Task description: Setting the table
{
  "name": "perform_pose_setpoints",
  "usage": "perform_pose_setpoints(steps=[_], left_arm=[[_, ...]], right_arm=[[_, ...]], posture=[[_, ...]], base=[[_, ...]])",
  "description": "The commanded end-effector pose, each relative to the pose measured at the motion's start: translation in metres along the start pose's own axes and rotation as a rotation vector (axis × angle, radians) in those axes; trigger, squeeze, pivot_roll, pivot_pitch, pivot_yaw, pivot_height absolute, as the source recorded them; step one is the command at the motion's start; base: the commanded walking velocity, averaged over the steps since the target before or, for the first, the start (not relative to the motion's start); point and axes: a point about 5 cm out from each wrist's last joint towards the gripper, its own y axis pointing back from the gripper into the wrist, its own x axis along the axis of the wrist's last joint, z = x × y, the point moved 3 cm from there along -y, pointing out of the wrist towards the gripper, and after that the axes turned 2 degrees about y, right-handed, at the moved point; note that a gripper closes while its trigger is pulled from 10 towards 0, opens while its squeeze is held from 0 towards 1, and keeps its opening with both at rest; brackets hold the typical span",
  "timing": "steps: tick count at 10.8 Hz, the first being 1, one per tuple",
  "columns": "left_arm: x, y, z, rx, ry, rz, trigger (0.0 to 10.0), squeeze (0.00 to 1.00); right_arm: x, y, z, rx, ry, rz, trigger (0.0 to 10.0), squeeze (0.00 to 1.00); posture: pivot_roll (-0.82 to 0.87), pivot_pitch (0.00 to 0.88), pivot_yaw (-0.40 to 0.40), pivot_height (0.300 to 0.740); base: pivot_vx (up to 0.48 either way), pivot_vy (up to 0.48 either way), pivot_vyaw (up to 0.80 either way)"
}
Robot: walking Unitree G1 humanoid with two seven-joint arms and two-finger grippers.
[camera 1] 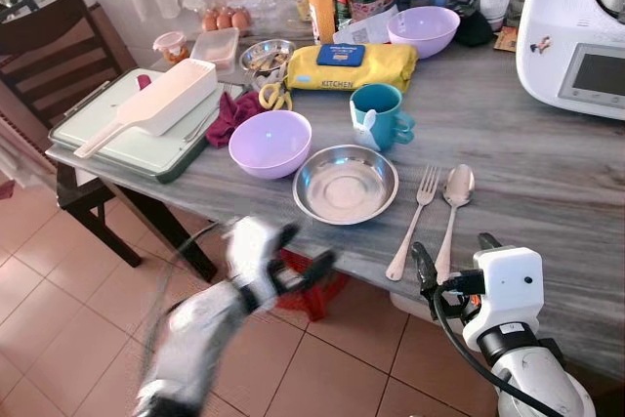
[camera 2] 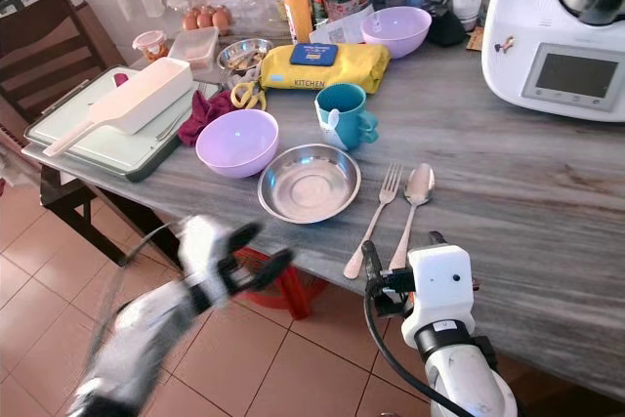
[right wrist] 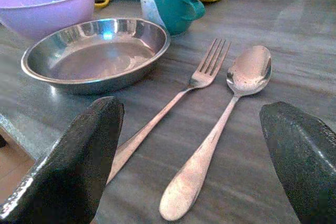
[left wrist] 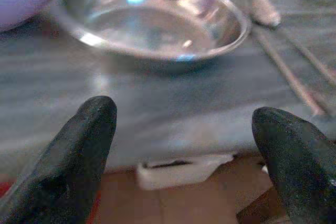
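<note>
Fork (camera 1: 414,217) beside spoon (camera 1: 451,210), right of steel bowl (camera 1: 345,184); both jaws wide open, empty

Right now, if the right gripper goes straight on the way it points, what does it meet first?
Most likely the spoon handle, lying between the open right gripper's fingers, with the fork handle just beside it. Depth is hard to judge.
</note>
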Motion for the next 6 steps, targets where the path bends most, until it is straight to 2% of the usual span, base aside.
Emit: perform_pose_setpoints(steps=[1, 2, 3, 6], left_arm=[[0.007, 0.009, -0.008, 0.028, -0.020, 0.014, 10.0, 0.00], [0.013, 0.019, -0.013, 0.057, -0.033, 0.038, 10.0, 0.00], [0.030, 0.025, -0.016, 0.107, -0.050, 0.107, 10.0, 0.00], [0.055, 0.019, -0.008, 0.191, -0.071, 0.210, 10.0, 0.00]], right_arm=[[0.007, 0.000, -0.005, 0.023, -0.010, 0.029, 10.0, 1.00], [0.008, -0.001, -0.005, 0.025, -0.010, 0.034, 10.0, 1.00], [0.007, -0.004, -0.005, 0.031, -0.013, 0.043, 10.0, 1.00], [0.017, -0.013, -0.001, 0.016, -0.001, 0.105, 10.0, 1.00]], posture=[[-0.20, 0.120, 0.180, 0.740], [-0.20, 0.116, 0.179, 0.740], [-0.18, 0.110, 0.173, 0.740], [-0.16, 0.085, 0.160, 0.740]], base=[[0.000, 0.000, 0.00], [0.000, 0.000, 0.00], [0.000, 0.000, 0.00], [0.000, 0.000, 0.00]])
